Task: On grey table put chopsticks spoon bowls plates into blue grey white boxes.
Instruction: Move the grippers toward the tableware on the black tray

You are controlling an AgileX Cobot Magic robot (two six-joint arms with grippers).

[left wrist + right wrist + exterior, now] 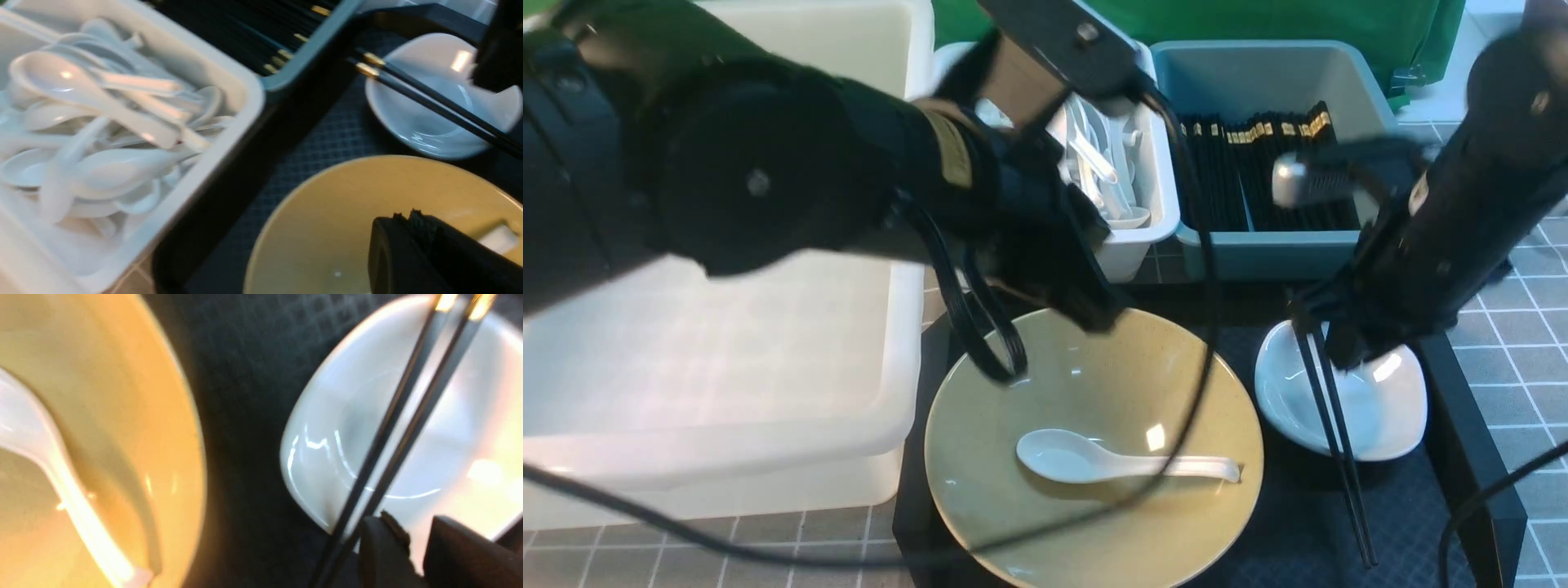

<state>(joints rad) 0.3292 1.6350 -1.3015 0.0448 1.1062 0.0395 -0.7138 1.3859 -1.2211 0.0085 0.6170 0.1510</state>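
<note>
Your left gripper [404, 216], jaws pressed together, hangs over the bowl [1078, 523]; right gripper [414, 524], jaws slightly apart, meets chopsticks [388, 428] aimed at tray's [1282, 531] near edge.

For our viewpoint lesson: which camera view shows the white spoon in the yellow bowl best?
The front view: the whole spoon lies in the yellow bowl, crossed by a cable. The right wrist view shows a blurred part; the left wrist view just a white sliver, possibly its handle.
</note>
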